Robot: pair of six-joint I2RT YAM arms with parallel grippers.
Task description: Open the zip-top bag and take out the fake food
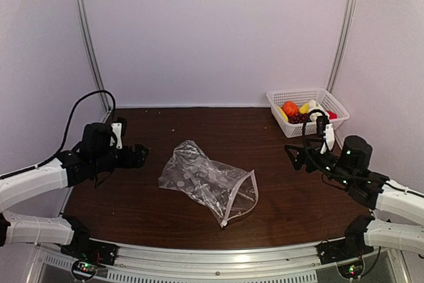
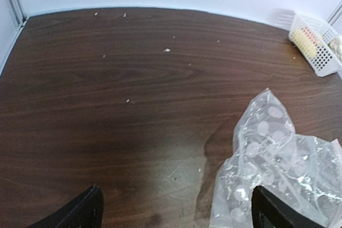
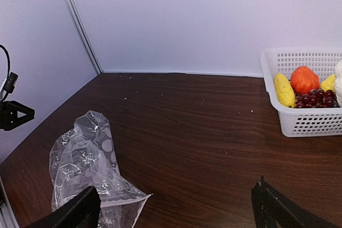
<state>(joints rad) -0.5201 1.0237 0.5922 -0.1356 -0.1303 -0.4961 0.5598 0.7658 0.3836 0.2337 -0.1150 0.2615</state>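
Note:
The zip-top bag point(image 1: 205, 180) lies flat and crumpled at the table's middle, with its pinkish-white zip strip point(image 1: 238, 198) toward the front right. I see no food inside it. It also shows in the left wrist view point(image 2: 278, 158) and the right wrist view point(image 3: 85, 158). The fake food point(image 1: 301, 112) lies in a white basket: an orange piece point(image 3: 304, 79), yellow pieces, a red piece, a white piece and dark purple grapes point(image 3: 315, 100). My left gripper point(image 1: 141, 156) is open and empty, left of the bag point(image 2: 176, 212). My right gripper point(image 1: 298, 157) is open and empty, right of the bag point(image 3: 173, 212).
The white mesh basket point(image 1: 311, 126) stands at the back right corner against the wall; it also shows in the right wrist view point(image 3: 315, 124) and the left wrist view point(image 2: 315, 52). White walls with metal rails close in the dark wooden table point(image 1: 225, 124) on three sides.

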